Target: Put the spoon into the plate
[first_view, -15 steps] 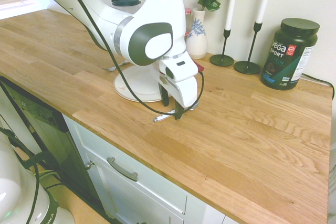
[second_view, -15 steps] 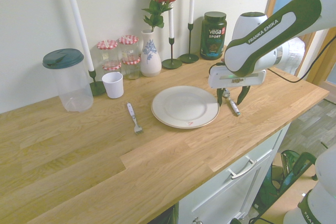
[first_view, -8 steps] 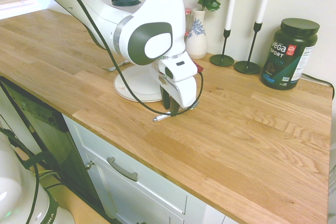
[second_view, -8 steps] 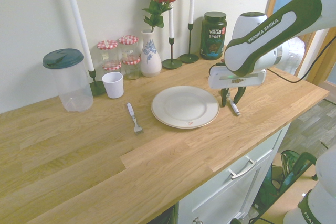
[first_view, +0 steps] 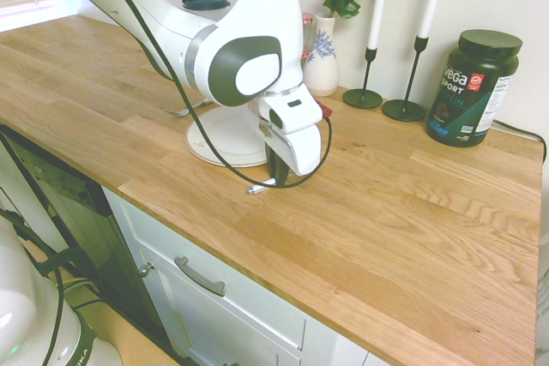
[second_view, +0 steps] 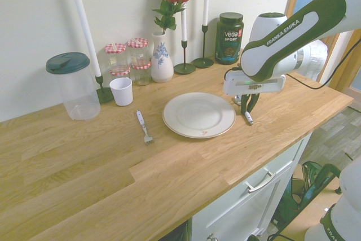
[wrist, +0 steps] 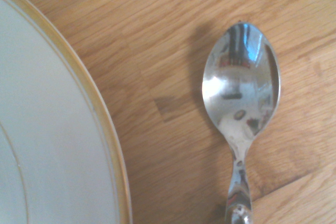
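Grasp step: the gripper (second_view: 246, 107) points straight down at the centre right of the second exterior view, and its fingers are clenched on the spoon (second_view: 247, 118) at the handle, just beside the plate (second_view: 198, 114) on its right. The spoon sits low at the table (second_view: 113, 167) — whether it is touching the wood or a hair off it I cannot tell. In the first exterior view the white handle end pokes out to the lower left of the gripper (first_view: 280, 179), with the plate (first_view: 225, 135) partly hidden behind the arm. The wrist view shows the spoon's bowl (wrist: 241, 85) on bare wood, apart from the plate's rim (wrist: 102, 124). Judged next move: lift clear of the table, carry sideways over the rim, lower and let go inside the plate — the grip needs to hold, since a thin handle could pivot between the fingers. Materials: the spoon's bowl is polished metal, oval, mirror-bright with reflections; its neck is narrow and shiny. The plate is smooth, glazed, cream-white, round and shallow, with a thin yellowish line at the edge. The table is oiled oak staves, matte, visible grain, flat.
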Controlling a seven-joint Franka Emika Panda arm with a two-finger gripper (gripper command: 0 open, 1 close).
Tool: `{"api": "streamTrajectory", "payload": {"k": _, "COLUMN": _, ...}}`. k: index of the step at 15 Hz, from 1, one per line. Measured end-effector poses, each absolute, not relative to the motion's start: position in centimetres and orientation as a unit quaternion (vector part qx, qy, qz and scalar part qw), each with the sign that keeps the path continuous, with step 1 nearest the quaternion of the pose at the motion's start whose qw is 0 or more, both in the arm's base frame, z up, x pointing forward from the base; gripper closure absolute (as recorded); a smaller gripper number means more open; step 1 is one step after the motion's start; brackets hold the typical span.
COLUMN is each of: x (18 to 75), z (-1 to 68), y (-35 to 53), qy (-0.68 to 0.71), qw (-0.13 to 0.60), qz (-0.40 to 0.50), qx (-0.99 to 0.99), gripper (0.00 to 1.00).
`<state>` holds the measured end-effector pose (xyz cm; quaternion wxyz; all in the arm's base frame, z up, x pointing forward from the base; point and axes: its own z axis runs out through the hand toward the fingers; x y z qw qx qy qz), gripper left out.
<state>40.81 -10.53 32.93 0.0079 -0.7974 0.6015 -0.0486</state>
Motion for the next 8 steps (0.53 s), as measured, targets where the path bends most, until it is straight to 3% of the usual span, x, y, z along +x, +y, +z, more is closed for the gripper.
{"api": "streamTrajectory", "payload": {"k": 4, "x": 40.9, "z": 33.7, "y": -11.0, "qy": 0.608, "qw": 0.014, "qz": -0.055, "qx": -0.792, "gripper": 1.0}}
{"api": "streamTrajectory", "payload": {"k": 8, "x": 40.9, "z": 40.0, "y": -9.7, "qy": 0.596, "qw": 0.034, "qz": -0.095, "qx": -0.796, "gripper": 1.0}}
